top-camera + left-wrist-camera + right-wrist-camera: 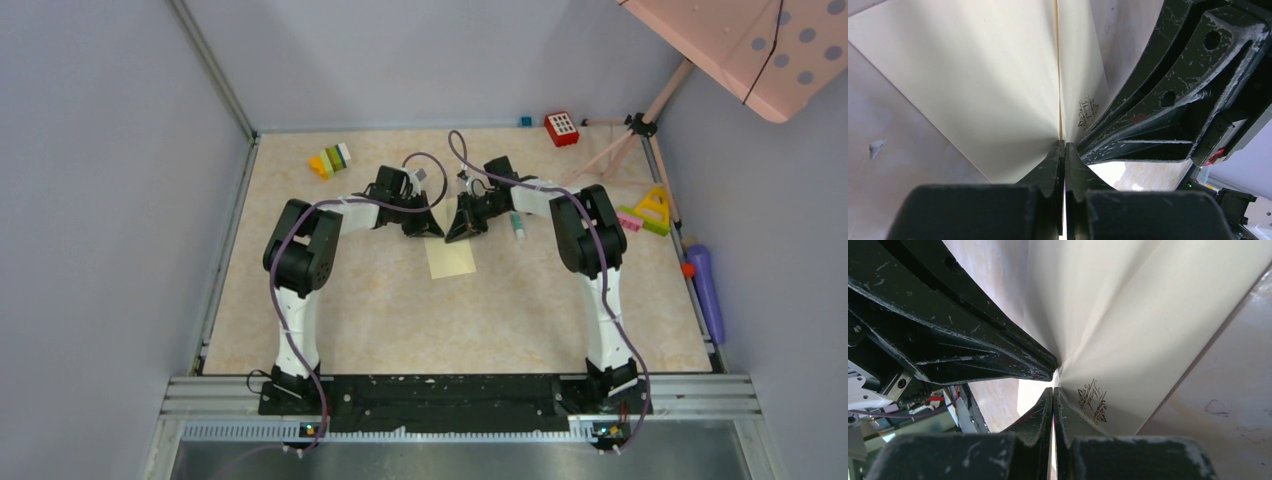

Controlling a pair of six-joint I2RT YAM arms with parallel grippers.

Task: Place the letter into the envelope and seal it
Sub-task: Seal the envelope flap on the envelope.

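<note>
Pressing the fold home looks like the step in hand, so start from the envelope (451, 257). It lies pale and flat near the middle of the bench (400, 320), with its middle under both arms' tips. Close up, the paper (988, 85) rises in two panels that meet along a sharp crease (1059, 75), and a small printed mark (1087, 111) sits on the narrower panel. The letter is not in sight, so you cannot confirm it is inside. Your left fingers (1058, 155) are pressed together at the foot of that crease. Your right fingers (1048, 400) are likewise closed, just beside the same mark (1094, 400), and the two tips almost touch each other. Whether either pair has a sliver of paper caught between them cannot be told. To do this well, bear down lightly and evenly and run one pair outward along the fold while the other pins the paper, so the envelope does not skate across the bench. Watch that the panels lie flush before you press. A skewed fold would likely seal crooked, and too much force at one spot could tear or buckle the thin sheet.
</note>
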